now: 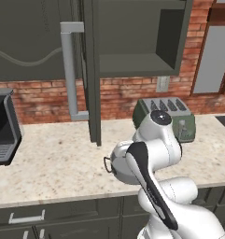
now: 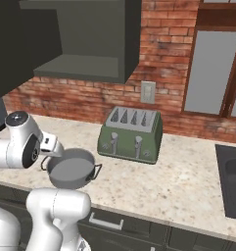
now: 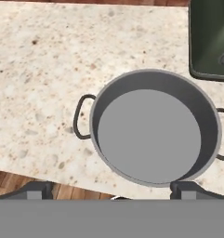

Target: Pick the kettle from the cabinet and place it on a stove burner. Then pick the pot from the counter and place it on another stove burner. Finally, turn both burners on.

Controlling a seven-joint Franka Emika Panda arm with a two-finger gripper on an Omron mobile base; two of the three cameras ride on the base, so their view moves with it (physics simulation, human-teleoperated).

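Note:
The pot [image 3: 150, 135], wide, grey and lidless with two loop handles, stands on the beige counter [image 3: 39, 69] near its front edge. My gripper [image 3: 113, 190] hangs above it, looking down into it. The jaws are open, with the fingertips [image 3: 39, 189] spread wider than the pot's near rim and touching nothing. In the right base view the pot [image 2: 70, 169] sits just past my white arm; in the left base view the pot [image 1: 115, 164] is half hidden behind the arm. The cabinet [image 1: 132, 42] stands open above, its shelf bare. The kettle is out of view.
A green toaster [image 2: 131, 135] stands behind and right of the pot against the brick wall. The open cabinet door [image 1: 91, 74] with its bar handle juts out over the counter. A dark coffee machine [image 1: 2, 126] sits far left. A black sink edge [image 2: 232, 181] lies at the right.

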